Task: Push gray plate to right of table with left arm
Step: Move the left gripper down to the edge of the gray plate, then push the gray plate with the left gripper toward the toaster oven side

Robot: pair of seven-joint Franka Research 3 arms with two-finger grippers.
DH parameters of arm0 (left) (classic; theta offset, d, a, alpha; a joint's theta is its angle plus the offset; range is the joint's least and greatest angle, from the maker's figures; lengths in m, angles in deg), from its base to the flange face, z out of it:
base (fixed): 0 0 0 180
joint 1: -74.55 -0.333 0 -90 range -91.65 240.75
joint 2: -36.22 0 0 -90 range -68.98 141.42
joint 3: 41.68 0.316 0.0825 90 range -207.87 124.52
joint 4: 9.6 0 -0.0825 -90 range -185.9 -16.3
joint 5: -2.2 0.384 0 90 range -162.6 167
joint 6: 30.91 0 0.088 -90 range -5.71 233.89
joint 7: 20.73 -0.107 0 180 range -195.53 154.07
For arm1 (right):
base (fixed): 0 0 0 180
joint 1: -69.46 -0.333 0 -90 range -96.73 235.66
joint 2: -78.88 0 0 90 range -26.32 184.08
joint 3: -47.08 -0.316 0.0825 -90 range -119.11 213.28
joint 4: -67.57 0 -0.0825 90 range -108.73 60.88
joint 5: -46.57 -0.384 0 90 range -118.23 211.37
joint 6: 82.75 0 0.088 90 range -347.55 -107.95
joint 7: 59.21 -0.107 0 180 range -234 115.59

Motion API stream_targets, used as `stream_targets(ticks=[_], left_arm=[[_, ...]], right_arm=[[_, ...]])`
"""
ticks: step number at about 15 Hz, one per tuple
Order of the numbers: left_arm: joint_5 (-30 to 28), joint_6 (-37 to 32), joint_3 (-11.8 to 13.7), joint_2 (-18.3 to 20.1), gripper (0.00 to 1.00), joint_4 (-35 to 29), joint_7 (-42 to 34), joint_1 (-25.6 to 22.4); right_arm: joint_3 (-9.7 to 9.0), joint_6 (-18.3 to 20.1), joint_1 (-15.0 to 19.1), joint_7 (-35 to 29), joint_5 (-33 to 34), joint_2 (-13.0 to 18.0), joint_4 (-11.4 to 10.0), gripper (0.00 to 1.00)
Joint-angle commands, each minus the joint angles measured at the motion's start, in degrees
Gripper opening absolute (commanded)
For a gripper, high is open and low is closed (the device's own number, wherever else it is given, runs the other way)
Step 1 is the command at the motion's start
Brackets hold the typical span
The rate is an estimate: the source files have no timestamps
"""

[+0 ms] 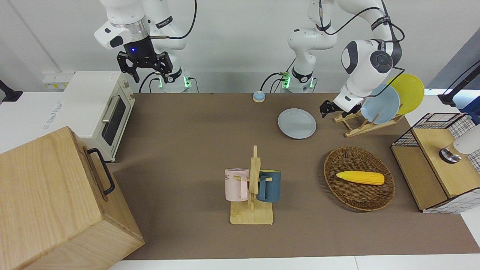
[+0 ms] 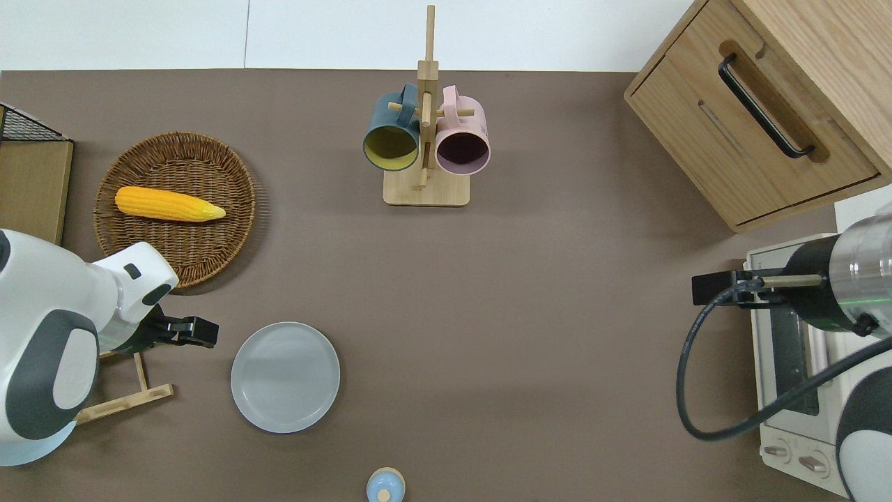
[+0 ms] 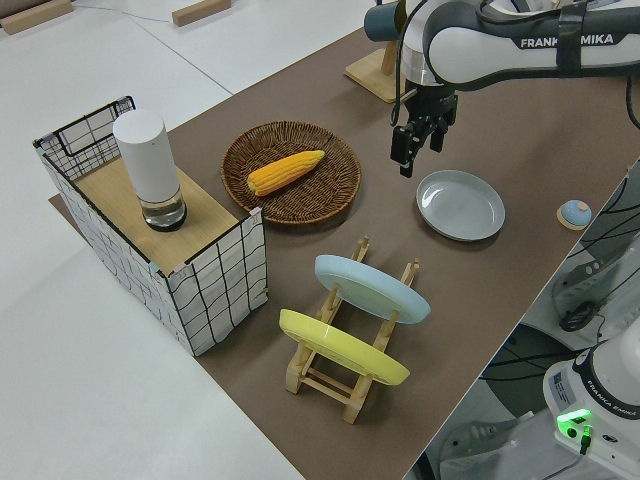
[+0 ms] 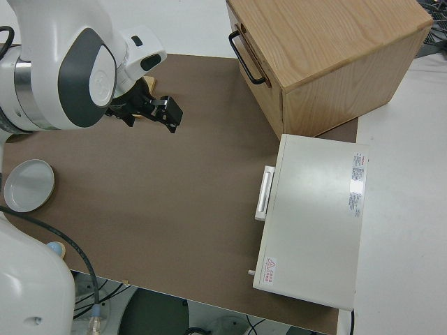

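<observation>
jaws of the left gripper (image 2: 198, 332) hold nothing, their gap unclear, just beside the gray plate (image 2: 285, 376) near the counter's (image 2: 529, 314) robot-side edge. stiff, light, slippery plate: push its raised rim.

light: bright, even, from above | shadows: soft, short on the table (image 1: 187, 123) | focus: sharp; no glare

Left end effector (image 2: 202, 332) finger gap too small to tell, sky-blue plate (image 2: 28, 446) mostly hidden under arm, toaster oven (image 2: 801, 390) cut off by edge
</observation>
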Motion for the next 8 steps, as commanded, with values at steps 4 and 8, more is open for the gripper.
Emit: stream_targets(ticks=[4, 8], left_arm=[[-6.16, 11.64, -0.03, 3.87, 0.95, -13.96, -4.93, -1.86], [-7.76, 19.12, -0.03, 3.87, 0.91, -21.35, -5.37, -2.04]], right_arm=[[-0.83, -0.01, 1.40, -0.59, -1.23, 1.57, -1.56, 0.996], [-0.83, -0.01, 1.40, -0.59, -1.23, 1.57, -1.56, 0.996]])
